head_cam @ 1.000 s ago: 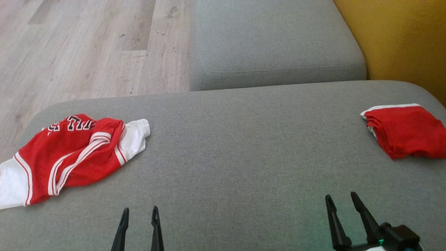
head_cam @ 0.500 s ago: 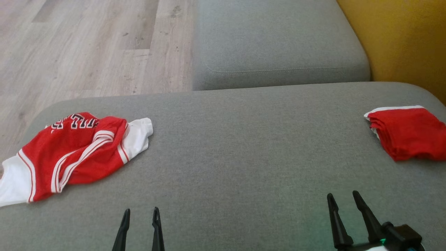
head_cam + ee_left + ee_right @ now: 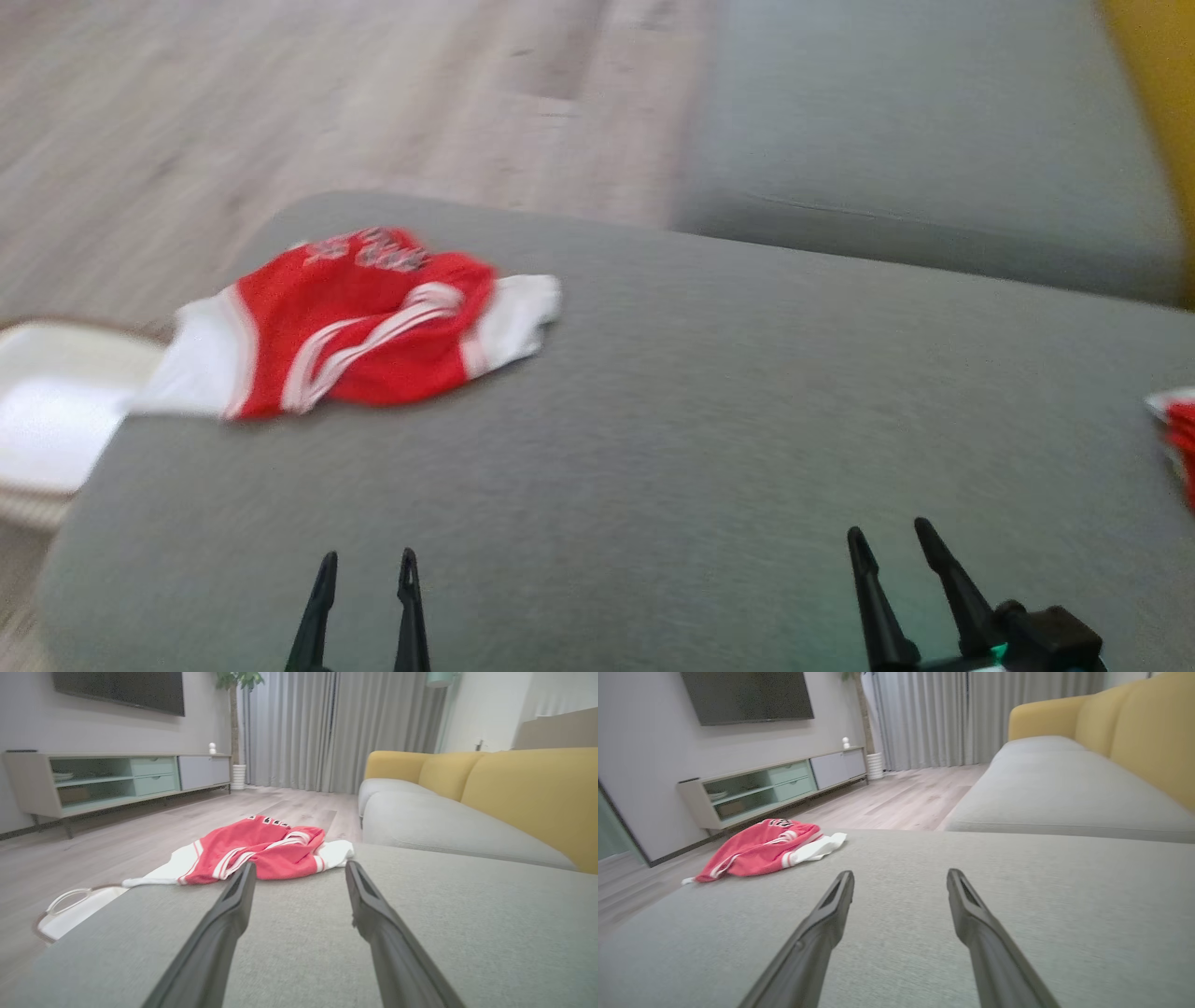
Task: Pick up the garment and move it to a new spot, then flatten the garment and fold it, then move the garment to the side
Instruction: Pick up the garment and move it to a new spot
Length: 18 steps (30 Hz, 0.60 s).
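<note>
My left end effector (image 3: 367, 555) and right end effector (image 3: 888, 528) hang over the near side of the grey cushion (image 3: 653, 420), both with fingers spread and holding nothing. The red-and-white garment (image 3: 364, 327) lies crumpled at the cushion's far left corner, well apart from both. Its white end reaches past the edge toward a white basket (image 3: 47, 411) on the wooden floor (image 3: 280, 112). Another red cloth (image 3: 1178, 434) shows at the right edge. Farther off are a yellow-backed sofa (image 3: 528, 793), grey curtains (image 3: 336, 728) and a low cabinet (image 3: 107, 777) under a dark screen (image 3: 121, 690).

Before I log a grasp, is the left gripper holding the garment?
No, the left gripper is open and empty, well short of the garment.
</note>
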Tool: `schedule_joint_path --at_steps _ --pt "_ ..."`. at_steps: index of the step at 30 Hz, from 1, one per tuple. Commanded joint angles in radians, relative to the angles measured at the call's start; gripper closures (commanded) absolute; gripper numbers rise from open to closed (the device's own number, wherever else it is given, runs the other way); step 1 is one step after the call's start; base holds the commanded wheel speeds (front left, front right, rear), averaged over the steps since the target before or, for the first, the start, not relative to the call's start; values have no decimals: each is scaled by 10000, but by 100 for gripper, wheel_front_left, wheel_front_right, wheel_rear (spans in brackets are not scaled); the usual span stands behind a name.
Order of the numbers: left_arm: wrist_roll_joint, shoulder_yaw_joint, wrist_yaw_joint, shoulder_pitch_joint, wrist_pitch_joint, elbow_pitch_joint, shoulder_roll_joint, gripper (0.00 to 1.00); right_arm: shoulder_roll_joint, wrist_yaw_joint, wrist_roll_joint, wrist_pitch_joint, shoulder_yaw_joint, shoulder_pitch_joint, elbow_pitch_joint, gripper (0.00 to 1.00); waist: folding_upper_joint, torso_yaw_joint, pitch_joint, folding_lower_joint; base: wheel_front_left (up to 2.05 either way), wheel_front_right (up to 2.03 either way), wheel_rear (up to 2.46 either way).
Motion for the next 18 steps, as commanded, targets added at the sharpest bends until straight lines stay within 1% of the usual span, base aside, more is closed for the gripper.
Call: schedule_joint_path --at_steps 1,3,5,11,18 --pt "114 373 -21 -595 -67 -301 -38 0 15 -9 73 -110 278 -486 -332 0 0 1259 49 0 0 0 0" --pt "146 519 2 -573 -67 -398 -22 0 52 -9 107 -110 370 -562 -348 0 0 1677 161 0 0 0 0" --pt "115 794 168 -519 -67 -718 -31 0 34 -9 137 -110 635 -933 -296 0 0 1971 471 0 0 0 0" --pt "17 1068 476 -361 -67 -1176 -55 0 -259 -9 265 -110 1033 -1513 -68 0 0 2213 777 0 0 0 0" --pt "-8 1031 527 -388 -67 -1332 -66 0 -468 -9 341 -110 1038 -1486 -10 0 0 2306 903 0 0 0 0"
